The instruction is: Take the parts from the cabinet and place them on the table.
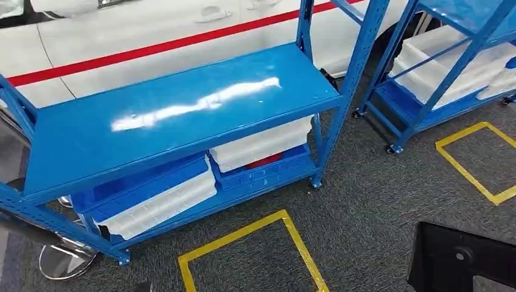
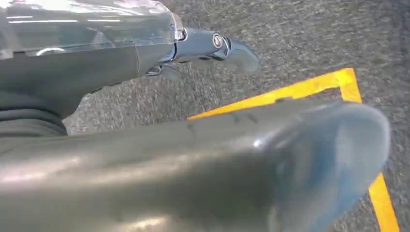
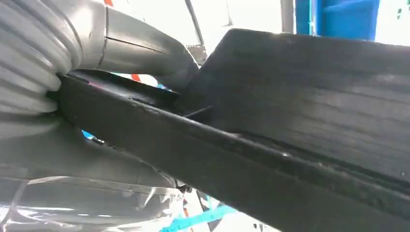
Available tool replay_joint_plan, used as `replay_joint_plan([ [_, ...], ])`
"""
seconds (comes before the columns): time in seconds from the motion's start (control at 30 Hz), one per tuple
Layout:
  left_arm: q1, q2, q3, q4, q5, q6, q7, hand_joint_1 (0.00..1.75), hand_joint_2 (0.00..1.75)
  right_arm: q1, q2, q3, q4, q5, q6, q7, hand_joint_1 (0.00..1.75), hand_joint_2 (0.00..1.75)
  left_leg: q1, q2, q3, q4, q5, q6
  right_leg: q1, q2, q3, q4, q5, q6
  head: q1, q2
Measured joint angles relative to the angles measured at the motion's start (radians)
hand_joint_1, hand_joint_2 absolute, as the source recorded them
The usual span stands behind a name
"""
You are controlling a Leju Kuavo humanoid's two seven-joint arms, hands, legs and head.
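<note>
Black part (image 1: 465,258), a flat dark plastic panel with a round hole, sits at the lower right corner of the head view, low over the grey carpet and well apart from the blue rack (image 1: 182,115). The right wrist view puts it right against the right hand (image 3: 72,116): the panel's ribbed edge runs straight out from the ribbed wrist cover, with the thick grey thumb lying over one face and the palm side under the other, so I judge this hand to be gripping it by one end. The panel's long axis carries away from the hand, toward the blue uprights seen beyond it.

The left hand (image 2: 208,48) hangs over the carpet near the yellow floor marking (image 2: 300,89); its dark fingers look loosely curled with nothing between them, though blur leaves me unable to tell whether it is open or closed.

No worktop shows, so the drop-off surface lies somewhere off to the side or behind. The rack's top shelf is bare, and white and blue bins (image 1: 164,201) sit on the shelf beneath. The right arm alone bears the load; the coming move likely turns on keeping the panel's far end free of the rack posts.
</note>
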State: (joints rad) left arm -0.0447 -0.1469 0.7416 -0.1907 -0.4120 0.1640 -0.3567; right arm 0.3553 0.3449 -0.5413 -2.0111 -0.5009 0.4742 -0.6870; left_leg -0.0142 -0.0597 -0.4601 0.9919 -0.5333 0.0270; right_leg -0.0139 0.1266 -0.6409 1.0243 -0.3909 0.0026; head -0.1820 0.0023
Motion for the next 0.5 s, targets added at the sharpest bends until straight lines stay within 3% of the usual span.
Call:
replay_joint_plan([
  [0.03,-0.002,-0.001,0.0,0.0,0.0,0.001,0.004,0.0,0.0,0.002,0.0,0.0,-0.001,-0.003,0.0,0.0,1.75,1.75,0.001,0.012,0.001,-0.011,0.009,0.005,0.004,0.014,-0.001,-0.007,0.007,0.008,0.0,0.0],
  [0.07,-0.002,-0.006,0.0,0.0,0.002,0.001,0.008,0.0,0.0,0.003,0.0,-0.001,-0.004,-0.003,0.0,0.002,1.75,1.75,0.017,0.032,0.006,-0.029,0.026,0.005,0.002,0.002,-0.005,0.006,0.005,0.007,0.0,0.0],
  [0.1,-0.002,-0.005,0.002,0.0,0.002,0.002,0.008,0.0,0.0,0.006,0.001,-0.002,-0.006,-0.005,0.0,0.001,1.75,1.75,0.014,0.04,0.002,-0.039,0.034,0.011,0.012,-0.054,-0.023,0.035,-0.029,0.008,0.001,0.0],
  [0.13,0.0,-0.005,0.003,0.0,0.002,0.002,0.009,0.0,0.0,0.004,0.001,-0.002,-0.006,-0.006,-0.001,0.001,1.75,1.75,0.013,0.057,-0.004,-0.04,0.039,0.015,0.009,-0.09,-0.052,0.1,-0.078,0.013,0.001,0.0],
  [0.2,0.007,-0.005,0.005,0.0,0.003,0.005,0.014,0.0,0.0,0.003,0.001,-0.002,-0.005,-0.005,-0.002,0.004,1.75,1.75,0.012,0.091,-0.011,-0.037,0.041,0.013,0.001,-0.114,-0.112,0.251,-0.155,0.025,0.001,0.0],
  [0.23,0.008,-0.005,0.006,0.0,0.005,0.009,0.017,0.0,0.0,0.005,0.001,-0.002,-0.005,-0.005,0.0,0.004,1.75,1.75,0.013,0.108,-0.015,-0.035,0.041,0.012,-0.004,-0.118,-0.124,0.294,-0.169,0.031,0.002,0.0],
  [0.27,0.008,-0.006,0.007,0.0,0.006,0.01,0.022,0.0,0.0,0.005,0.002,-0.002,-0.003,-0.005,0.002,0.005,1.75,1.75,0.014,0.123,-0.018,-0.032,0.04,0.009,-0.01,-0.122,-0.112,0.287,-0.158,0.037,0.001,0.0],
  [0.3,0.007,-0.006,0.009,0.0,0.006,0.011,0.023,0.0,0.0,0.004,0.002,-0.002,-0.002,-0.005,0.003,0.005,1.75,1.75,0.017,0.139,-0.018,-0.028,0.038,0.004,-0.017,-0.129,-0.07,0.231,-0.128,0.044,0.001,0.0],
  [0.33,0.006,-0.008,0.012,0.0,0.006,0.013,0.024,0.0,0.0,0.004,0.002,-0.002,-0.002,-0.005,0.003,0.006,1.75,1.75,0.019,0.149,-0.018,-0.023,0.034,-0.002,-0.021,-0.142,-0.014,0.146,-0.094,0.049,0.001,0.0],
  [0.37,0.004,-0.008,0.015,0.0,0.006,0.014,0.024,0.0,0.0,0.003,0.002,-0.001,-0.002,-0.005,0.003,0.006,1.75,1.75,0.022,0.161,-0.018,-0.013,0.028,-0.012,-0.025,-0.175,0.055,0.042,-0.062,0.052,0.002,0.0],
  [0.4,0.004,-0.008,0.017,0.0,0.006,0.014,0.024,0.0,0.0,-0.001,0.002,-0.001,-0.001,-0.005,0.003,0.005,1.75,1.75,0.02,0.169,-0.015,-0.006,0.023,-0.019,-0.02,-0.209,0.067,0.005,-0.083,0.044,0.001,0.0],
  [0.43,0.003,-0.008,0.021,0.0,0.006,0.014,0.023,0.0,0.0,-0.004,0.002,-0.001,0.001,-0.005,0.002,0.006,1.75,1.75,0.015,0.178,-0.02,0.005,0.016,-0.028,-0.016,-0.197,0.065,0.006,-0.072,0.026,0.001,0.0],
  [0.5,-0.001,-0.009,0.024,0.0,0.006,0.011,0.02,0.0,0.0,-0.004,0.002,-0.001,0.002,-0.006,-0.005,0.003,1.75,1.75,0.014,0.192,-0.015,0.0,0.017,-0.038,-0.008,-0.179,0.058,0.015,-0.076,0.012,0.001,0.0],
])
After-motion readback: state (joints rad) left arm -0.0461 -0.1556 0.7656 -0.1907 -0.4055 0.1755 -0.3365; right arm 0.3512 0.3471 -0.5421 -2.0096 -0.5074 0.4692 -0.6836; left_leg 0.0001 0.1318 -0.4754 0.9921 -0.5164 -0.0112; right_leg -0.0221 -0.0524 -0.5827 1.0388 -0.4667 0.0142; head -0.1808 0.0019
